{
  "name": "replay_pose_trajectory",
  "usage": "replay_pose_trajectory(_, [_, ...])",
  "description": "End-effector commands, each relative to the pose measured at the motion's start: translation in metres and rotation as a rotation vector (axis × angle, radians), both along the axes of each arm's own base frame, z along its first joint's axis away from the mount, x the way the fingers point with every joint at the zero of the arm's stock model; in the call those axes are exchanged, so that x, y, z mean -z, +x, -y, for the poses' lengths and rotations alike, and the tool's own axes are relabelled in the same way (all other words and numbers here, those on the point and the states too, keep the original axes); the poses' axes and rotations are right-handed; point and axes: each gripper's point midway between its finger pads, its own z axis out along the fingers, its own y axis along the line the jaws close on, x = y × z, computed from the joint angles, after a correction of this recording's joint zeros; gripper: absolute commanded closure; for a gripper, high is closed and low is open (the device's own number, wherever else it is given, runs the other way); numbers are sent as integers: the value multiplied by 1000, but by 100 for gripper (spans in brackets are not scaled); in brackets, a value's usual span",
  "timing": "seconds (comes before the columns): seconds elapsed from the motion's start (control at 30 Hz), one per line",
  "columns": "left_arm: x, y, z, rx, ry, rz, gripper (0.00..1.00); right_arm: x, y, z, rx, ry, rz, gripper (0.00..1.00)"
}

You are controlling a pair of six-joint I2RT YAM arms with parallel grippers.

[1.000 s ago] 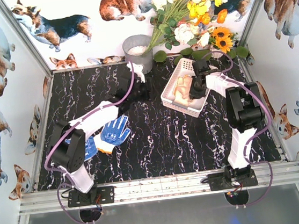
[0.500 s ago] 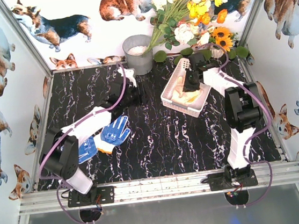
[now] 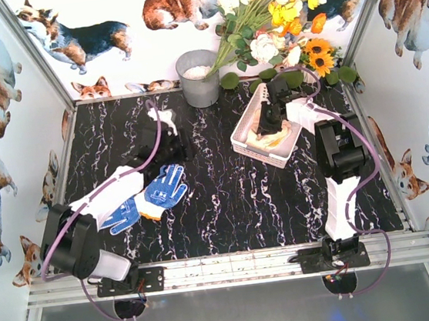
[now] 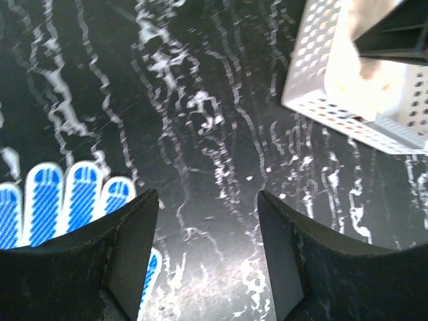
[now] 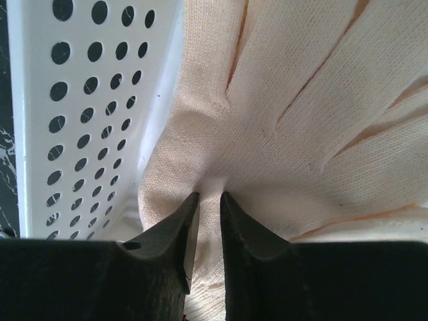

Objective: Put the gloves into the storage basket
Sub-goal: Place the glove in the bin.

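Your right pincer hangs over the storage basket, jaws a slit apart at a pucker of the cream glove lying inside; whether it grips, you cannot tell. Your left pincer gapes half-wide and empty over the tabletop near the blue gloves; they look light, limp and knit, so pinch a cuff or a palm fold.

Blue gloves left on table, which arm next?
Left: the left gripper is open, empty, beside the blue gloves; the right gripper is down in the storage basket on a cream glove.
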Motion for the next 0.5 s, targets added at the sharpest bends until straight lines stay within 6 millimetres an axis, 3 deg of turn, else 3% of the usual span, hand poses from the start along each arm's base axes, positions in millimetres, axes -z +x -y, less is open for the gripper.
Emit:
replay_pose_trajectory(0.0, [15, -12, -37, -100, 51, -70, 43, -40, 15, -5, -31, 25, 107, 76])
replay_pose_trajectory(0.17, [47, -41, -71, -176, 140, -198, 43, -94, -2, -6, -58, 49, 206, 69])
replay_pose_trajectory(0.3, [64, -71, -85, -169, 197, -264, 47, -133, -29, -6, -70, 86, 275, 65])
replay_pose_trajectory(0.4, [79, -95, -91, -142, 238, -310, 57, -152, -54, -6, -79, 120, 310, 62])
replay_pose_trajectory(0.47, [88, -109, -94, -130, 253, -335, 58, -158, -71, -7, -89, 144, 320, 61])
